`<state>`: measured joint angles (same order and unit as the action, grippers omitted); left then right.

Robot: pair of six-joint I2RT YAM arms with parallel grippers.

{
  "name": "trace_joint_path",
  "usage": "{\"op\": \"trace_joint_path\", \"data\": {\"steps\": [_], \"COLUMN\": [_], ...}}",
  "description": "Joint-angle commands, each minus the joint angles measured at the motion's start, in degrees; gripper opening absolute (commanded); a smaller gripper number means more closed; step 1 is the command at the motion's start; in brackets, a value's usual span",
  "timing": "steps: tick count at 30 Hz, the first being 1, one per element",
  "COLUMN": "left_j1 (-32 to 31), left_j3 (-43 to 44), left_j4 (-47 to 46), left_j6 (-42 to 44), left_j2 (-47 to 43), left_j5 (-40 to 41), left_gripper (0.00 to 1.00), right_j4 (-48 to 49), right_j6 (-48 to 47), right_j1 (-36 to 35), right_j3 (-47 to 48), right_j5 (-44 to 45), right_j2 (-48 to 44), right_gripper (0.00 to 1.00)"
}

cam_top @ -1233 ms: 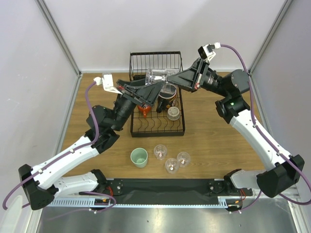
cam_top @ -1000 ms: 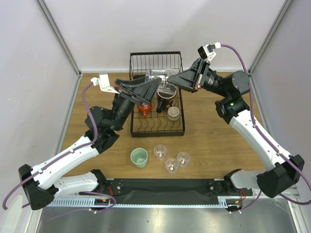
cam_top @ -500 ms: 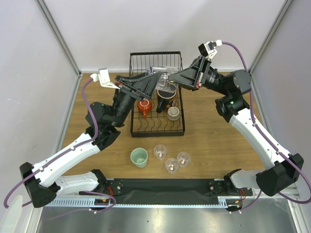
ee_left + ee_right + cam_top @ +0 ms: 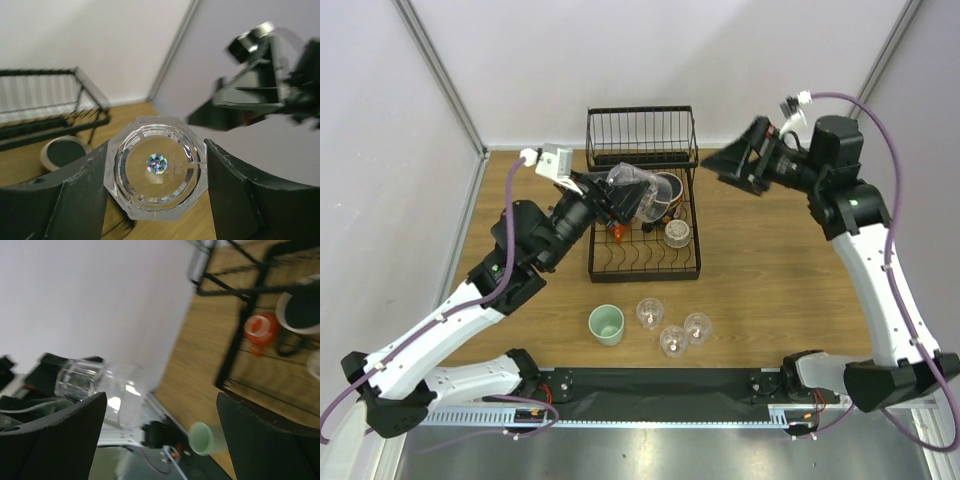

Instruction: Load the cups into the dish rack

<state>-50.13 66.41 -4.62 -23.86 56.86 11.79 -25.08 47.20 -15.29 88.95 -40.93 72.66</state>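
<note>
Over the rack's (image 4: pixel 642 277) far left part, your left gripper (image 4: pixel 156 167) clasps a glass (image 4: pixel 634 189) lying sideways, base toward the wrist, so you must tip it downward. Right gripper (image 4: pixel 720 168) stands well apart, jaws spread, empty.

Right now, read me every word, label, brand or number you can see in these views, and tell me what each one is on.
Round shiny sticker on the base of the clear glass tumbler held in the left hand: tiny print, too small to read.
Lettering beside that sticker, on the same base: blurred, cannot be read.
Anywhere else in the three views: no text visible.
</note>
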Motion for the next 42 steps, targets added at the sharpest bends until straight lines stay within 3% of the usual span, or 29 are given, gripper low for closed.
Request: {"op": "trace_joint_path", "data": {"steps": [1, 8, 25, 42], "left_j1": [-0.1, -1.0, -0.6, 9.8], "left_j3": [1.4, -5.8, -12.0, -16.3], "left_j4": [13.2, 16.0, 9.3, -2.9], "left_j6": [8.9, 5.5, 9.5, 9.7], "left_j2": [-1.1, 2.3, 16.1, 23.0], "left_j5": [4.6, 8.0, 13.6, 10.5], "left_gripper": [0.0, 0.0, 0.0, 0.0], "right_j4": [-28.3, -29.5, -38.5, -42.7], "right_j6": [-18.9, -17.4, -21.0, -21.1], "right_j1": [2.3, 4.7, 10.4, 11.3], "right_j3": [1.9, -6.5, -3.3, -1.1], "right_j5": [8.1, 8.2, 11.9, 11.4], "right_j2": [-3.2, -8.4, -13.6, -13.7], "right_gripper": [0.98, 0.97, 0.97, 0.97]}}
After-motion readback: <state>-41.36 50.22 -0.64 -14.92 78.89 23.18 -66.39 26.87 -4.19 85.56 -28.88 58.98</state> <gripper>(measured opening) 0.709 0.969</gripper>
